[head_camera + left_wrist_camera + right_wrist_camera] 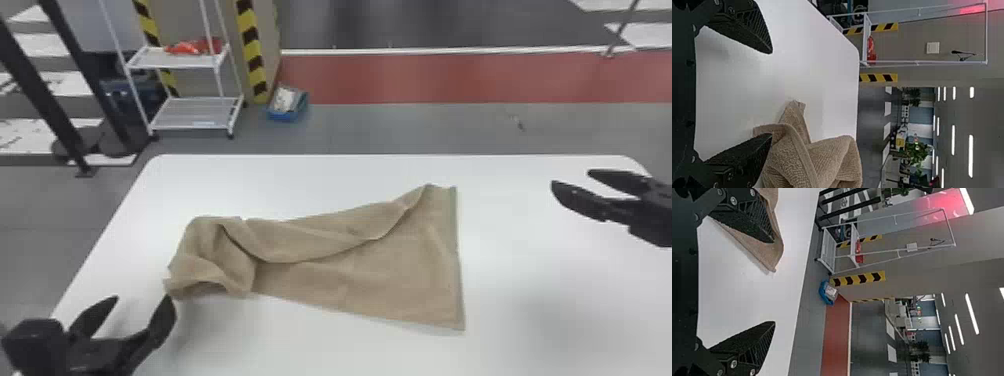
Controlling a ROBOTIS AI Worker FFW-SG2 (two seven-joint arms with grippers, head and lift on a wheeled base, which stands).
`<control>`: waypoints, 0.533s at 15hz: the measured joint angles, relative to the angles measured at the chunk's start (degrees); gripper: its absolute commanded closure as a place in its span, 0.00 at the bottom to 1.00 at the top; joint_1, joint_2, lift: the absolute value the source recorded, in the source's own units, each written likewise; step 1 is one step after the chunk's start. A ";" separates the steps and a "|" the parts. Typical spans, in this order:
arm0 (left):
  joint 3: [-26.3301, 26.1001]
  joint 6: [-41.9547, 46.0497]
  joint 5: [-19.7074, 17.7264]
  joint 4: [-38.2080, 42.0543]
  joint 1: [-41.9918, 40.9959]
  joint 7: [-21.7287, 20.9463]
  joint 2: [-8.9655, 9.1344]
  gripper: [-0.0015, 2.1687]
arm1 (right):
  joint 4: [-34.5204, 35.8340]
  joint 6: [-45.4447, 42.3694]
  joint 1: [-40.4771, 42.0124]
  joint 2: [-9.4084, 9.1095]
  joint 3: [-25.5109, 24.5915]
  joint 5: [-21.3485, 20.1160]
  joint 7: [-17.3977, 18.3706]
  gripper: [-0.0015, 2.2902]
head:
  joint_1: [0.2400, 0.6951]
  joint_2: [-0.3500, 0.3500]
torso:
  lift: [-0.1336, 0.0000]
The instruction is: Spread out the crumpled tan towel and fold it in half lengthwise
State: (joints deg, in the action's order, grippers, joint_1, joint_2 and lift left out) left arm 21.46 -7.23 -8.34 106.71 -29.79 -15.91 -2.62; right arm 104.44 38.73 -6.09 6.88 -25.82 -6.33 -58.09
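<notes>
The towel (390,280) lay across the bench (525,310), long axis left to right, flatter at its right end, its bunched left end (210,250) nearer the left hand (142,297). That hand was spread, just beside it; the right hand (570,178), also spread, was well apart. Drawing the bunch leftward seemed next, with limited room before the bench's left edge (106,235).

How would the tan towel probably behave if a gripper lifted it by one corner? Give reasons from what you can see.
The towel would likely hang floppy, since it already lies in soft folds and a rumpled bunch. Its ribbed, nubby cloth probably gives good grip rather than slipping. The loosely rolled far edge might drop open as it rises.
</notes>
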 measured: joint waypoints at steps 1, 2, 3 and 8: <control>0.05 -0.36 0.00 0.00 0.02 -0.23 -0.08 0.07 | 0.25 0.25 0.16 -0.06 0.04 0.00 0.00 0.07 | 1.00 0.60 | 0.07; 0.07 -0.65 0.03 0.01 0.04 -0.67 -0.14 0.07 | 0.64 0.59 0.38 -0.09 0.05 0.01 0.00 0.07 | 1.00 0.60 | 0.07; 0.15 -0.96 0.14 0.03 0.07 -1.08 -0.23 0.08 | 1.02 0.88 0.54 -0.10 0.03 0.07 0.00 0.07 | 1.00 0.60 | 0.07; 0.48 -5.33 1.23 -0.37 1.63 -3.33 -0.96 0.09 | 2.27 1.69 1.15 -0.35 -0.38 0.52 -0.07 0.07 | 1.00 0.60 | 0.07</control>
State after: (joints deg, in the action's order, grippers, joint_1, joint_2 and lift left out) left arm 21.94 -12.56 -7.11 106.34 -28.16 -19.24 -3.58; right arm 106.70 40.42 -4.94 6.53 -26.20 -5.81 -58.16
